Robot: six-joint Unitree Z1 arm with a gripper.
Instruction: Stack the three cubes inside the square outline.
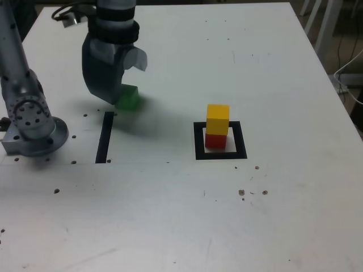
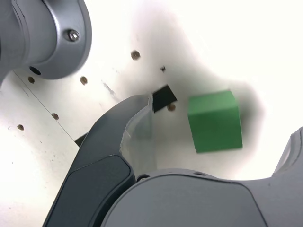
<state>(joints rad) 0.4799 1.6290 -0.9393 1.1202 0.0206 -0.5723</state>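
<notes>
fingers [image 1: 120,85] spread wide, hanging over small green cube [image 2: 214,121], not gripping | green cube sitting on white worktop [image 1: 170,215] | yellow cube [image 1: 218,119] resting atop red cube [image 1: 215,140] inside black square outline [image 1: 199,141]

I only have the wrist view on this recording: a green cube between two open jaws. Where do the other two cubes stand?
Observer: In the exterior view the yellow cube sits on top of the red cube, both inside the square outline.
Operator: Is the green cube near that stack?
Observer: No. The green cube lies on the table well to the exterior view's left of the outline, just beyond the far end of a straight black strip.
Operator: Has the gripper closed on it?
Observer: Not yet. The gripper is open and hangs right over the cube, hiding part of it from the exterior camera.
</notes>
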